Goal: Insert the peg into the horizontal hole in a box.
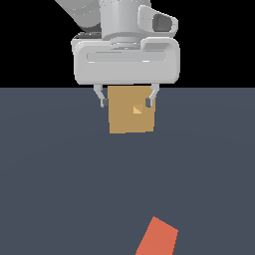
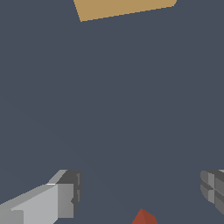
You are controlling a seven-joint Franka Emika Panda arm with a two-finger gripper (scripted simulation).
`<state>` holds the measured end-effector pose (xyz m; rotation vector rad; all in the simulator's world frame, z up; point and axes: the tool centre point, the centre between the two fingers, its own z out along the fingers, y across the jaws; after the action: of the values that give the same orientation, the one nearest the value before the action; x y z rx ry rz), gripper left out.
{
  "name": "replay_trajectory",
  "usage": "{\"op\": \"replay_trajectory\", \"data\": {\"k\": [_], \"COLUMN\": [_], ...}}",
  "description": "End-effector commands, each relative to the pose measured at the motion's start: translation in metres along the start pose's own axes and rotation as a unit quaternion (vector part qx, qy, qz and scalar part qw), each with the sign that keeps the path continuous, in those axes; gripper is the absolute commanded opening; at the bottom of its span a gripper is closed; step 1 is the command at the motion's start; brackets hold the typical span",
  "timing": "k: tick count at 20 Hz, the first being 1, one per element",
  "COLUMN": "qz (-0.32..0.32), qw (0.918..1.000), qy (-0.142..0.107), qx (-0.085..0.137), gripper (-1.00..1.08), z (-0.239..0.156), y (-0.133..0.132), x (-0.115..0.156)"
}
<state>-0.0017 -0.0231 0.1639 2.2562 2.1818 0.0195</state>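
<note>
The tan-brown box (image 1: 131, 115) stands on the dark floor in the middle of the exterior view; its small square hole (image 1: 137, 109) with a lighter tan triangle faces the camera. Only the peg's orange-red end (image 1: 158, 238) shows, at the bottom edge of that view, well short of the box; its pale half is out of view. My gripper (image 1: 126, 102) hangs open and empty in front of the box's upper part. In the wrist view the box's edge (image 2: 124, 8), the peg's tip (image 2: 145, 217) and both fingers (image 2: 65, 199) show.
The dark grey-blue floor (image 1: 60, 169) stretches across the whole scene. Nothing else stands on it.
</note>
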Motion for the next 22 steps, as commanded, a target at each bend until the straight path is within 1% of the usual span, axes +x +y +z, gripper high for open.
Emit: {"op": "replay_trajectory", "data": {"k": [1, 3, 6, 10, 12, 15, 19, 22], "qz": [0.0, 0.002, 0.015, 0.048, 0.071, 0.116, 0.181, 0.219], "qw": [1.0, 1.0, 0.9999, 0.9989, 0.9974, 0.9933, 0.9835, 0.9758], "qy": [0.0, 0.0, -0.001, -0.002, -0.003, -0.004, -0.005, -0.005], "qx": [0.0, 0.0, 0.0, 0.001, 0.001, 0.002, 0.002, 0.003], "gripper": [1.0, 1.0, 1.0, 1.0, 1.0, 1.0, 1.0, 1.0], "z": [0.0, 0.001, 0.005, 0.017, 0.026, 0.041, 0.064, 0.077], "y": [0.0, 0.0, 0.003, 0.007, 0.009, 0.01, 0.003, -0.006], "x": [0.0, -0.002, -0.015, -0.051, -0.076, -0.123, -0.193, -0.233]}}
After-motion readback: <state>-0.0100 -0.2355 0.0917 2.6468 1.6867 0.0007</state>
